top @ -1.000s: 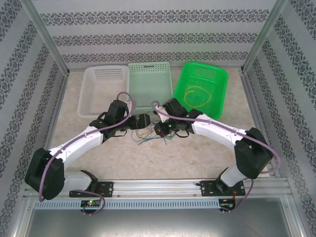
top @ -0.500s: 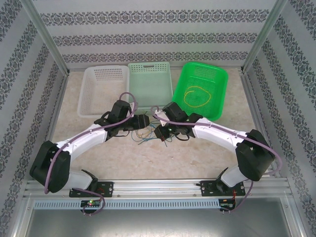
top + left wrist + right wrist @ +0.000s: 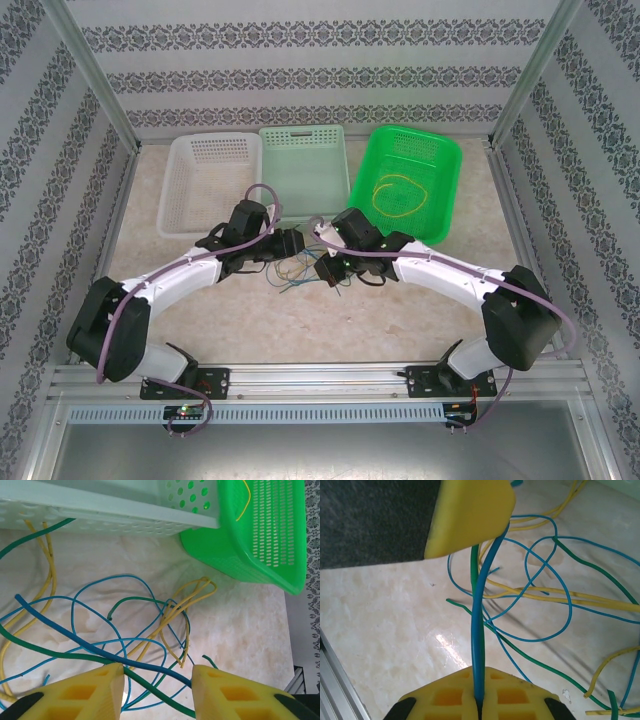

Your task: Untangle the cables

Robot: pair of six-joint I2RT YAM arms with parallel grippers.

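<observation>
Left side first: the left gripper point(image 3: 157, 692) hangs low over the tangle of cables point(image 3: 298, 275), jaws apart, with a clear gap between its yellow fingers point(image 3: 95, 692). The tangle sits mid-table point(image 3: 220, 310), just off the near wall of the pale green basket point(image 3: 303, 170).

Here's what matters. The thick blue cable point(image 3: 75, 630) runs slantwise straight through that gap, closer to the right-hand finger, with a green cable point(image 3: 50, 652) crossing in there too, just beneath it. Neither looks pinched.

On the right, the right gripper point(image 3: 479, 700) has its jaws together, clamped on that same blue cable, which stretches in a straight line from there toward the left one's finger. So the strand's long axis runs gripper to gripper, and the left one is already on it. I'd guess it grabs blue, but green may come along.

Far right, a yellow cable point(image 3: 398, 195) lies alone in the bright green basket point(image 3: 440, 170).
</observation>
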